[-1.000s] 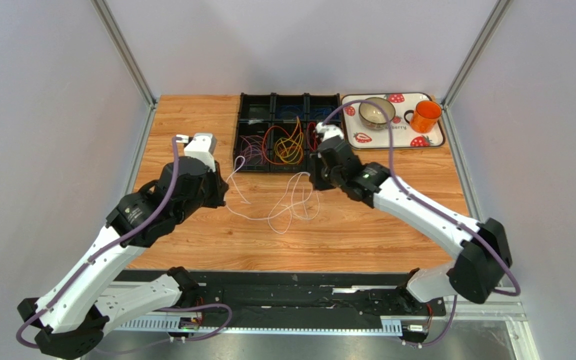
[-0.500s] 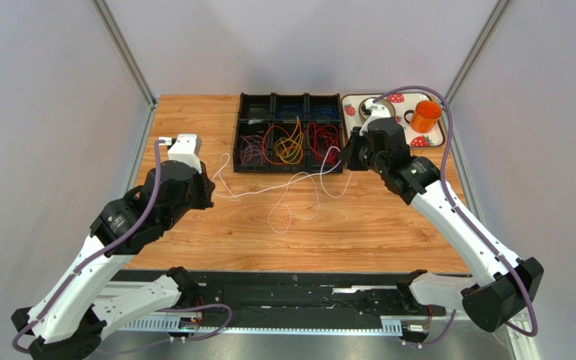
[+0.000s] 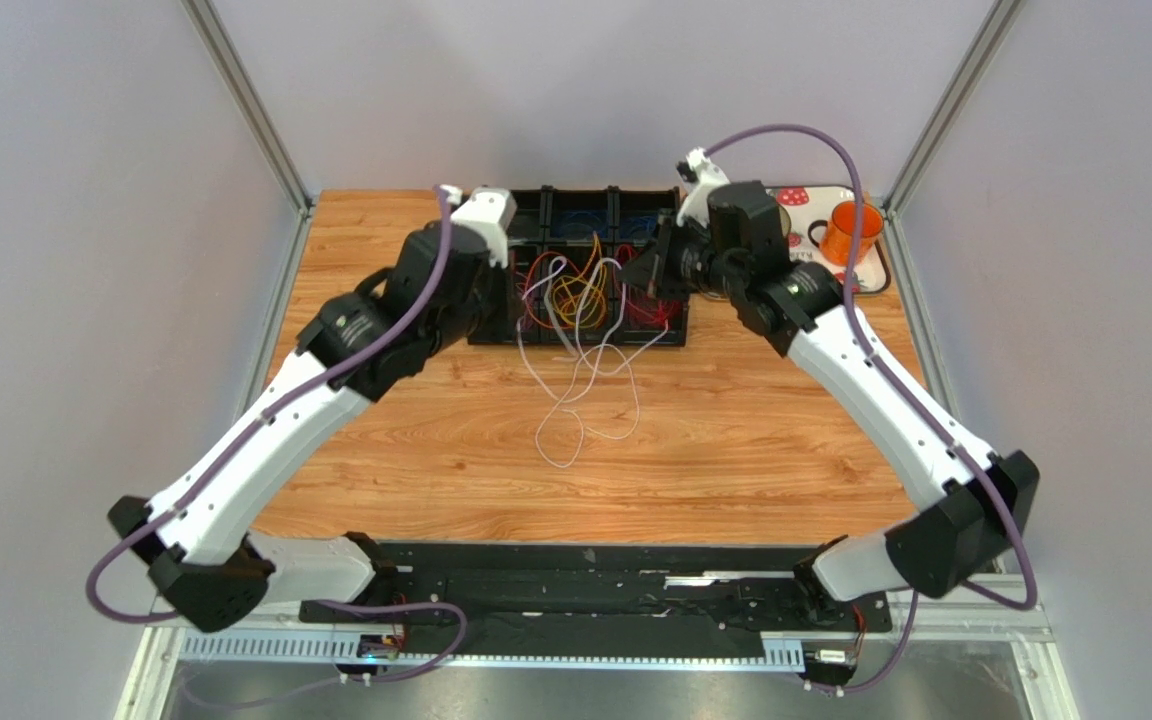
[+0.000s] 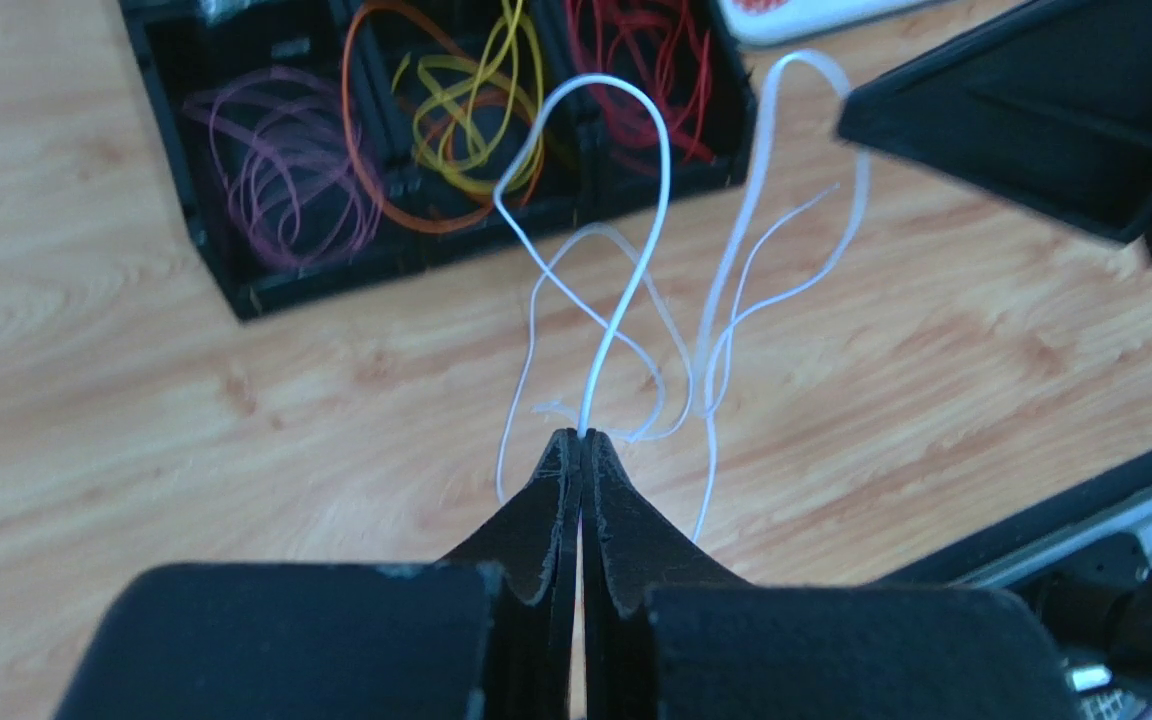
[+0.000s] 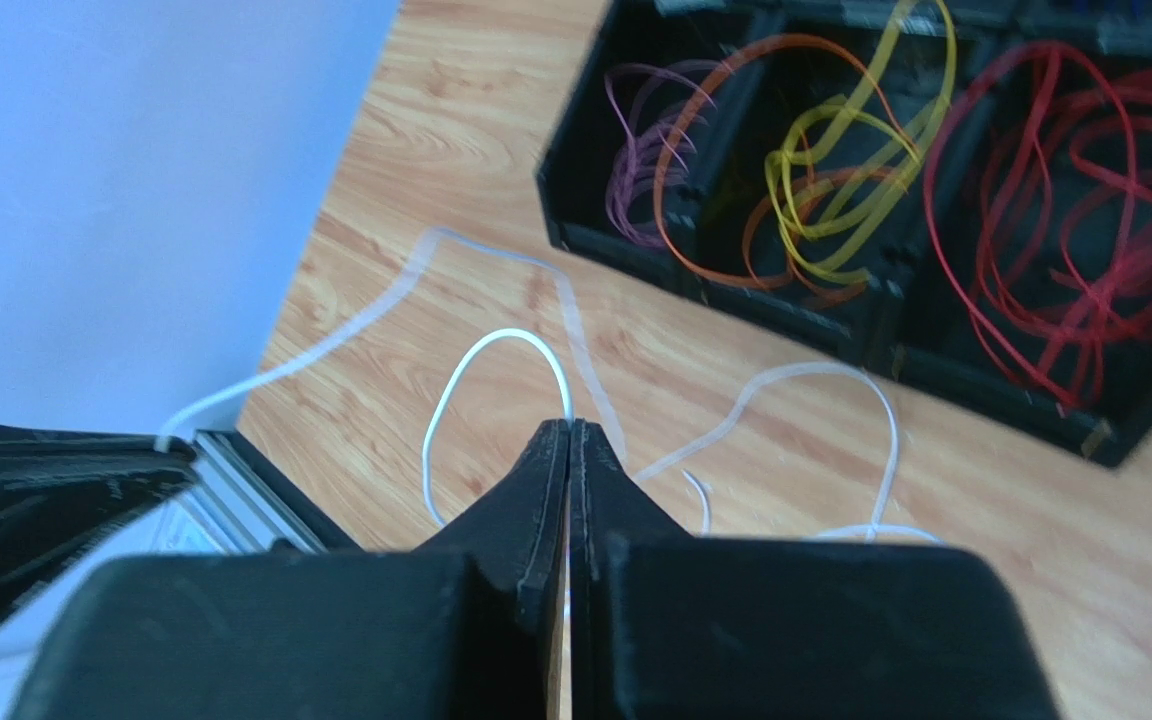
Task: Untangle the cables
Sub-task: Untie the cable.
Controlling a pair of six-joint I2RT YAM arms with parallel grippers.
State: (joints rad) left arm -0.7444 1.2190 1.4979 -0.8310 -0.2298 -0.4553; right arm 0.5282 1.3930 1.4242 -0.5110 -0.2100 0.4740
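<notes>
White cables point(image 3: 585, 393): loops dangling onto mid desk point(image 3: 387, 435), just before compartment tray point(image 4: 432, 248) at far edge. Left gripper point(image 4: 582, 443), right gripper point(image 5: 569, 431) each clamped on white strand. Imo: spread arms slowly, sideways, watch for snags on tray.

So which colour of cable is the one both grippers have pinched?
The white cable, clamped in the left gripper and the right gripper outside the black tray; the purple, orange, yellow and red cables lie in its compartments.
</notes>
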